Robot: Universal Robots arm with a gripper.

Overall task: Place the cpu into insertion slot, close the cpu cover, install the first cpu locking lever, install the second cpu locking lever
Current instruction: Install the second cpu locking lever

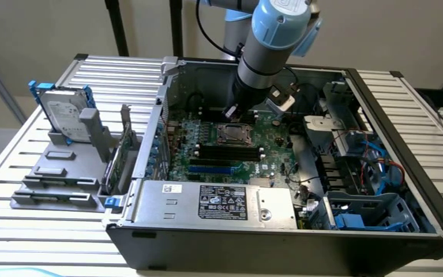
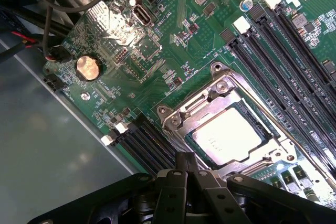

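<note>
Closed fingers of my tool [image 2: 188, 174] sit at the cpu cover's [image 2: 231, 95] near edge, cpu [image 2: 228, 134] seated in slot just beyond.

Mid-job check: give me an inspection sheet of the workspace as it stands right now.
Surface: ribbed grey metal table carrying the open black computer case.
Job's things: silvery square cpu seated in the grey-rimmed insertion slot; silvery metal cpu cover frame lies down around it.
Clutter: grey hard drive in blue bracket upright on a grey tray at the exterior view's left.
Tool: black tool just above the socket's edge, fingers together, holding nothing.
Cables: black cable and red wire near the coin cell.
Surroundings: beige wall, black poles.
</note>
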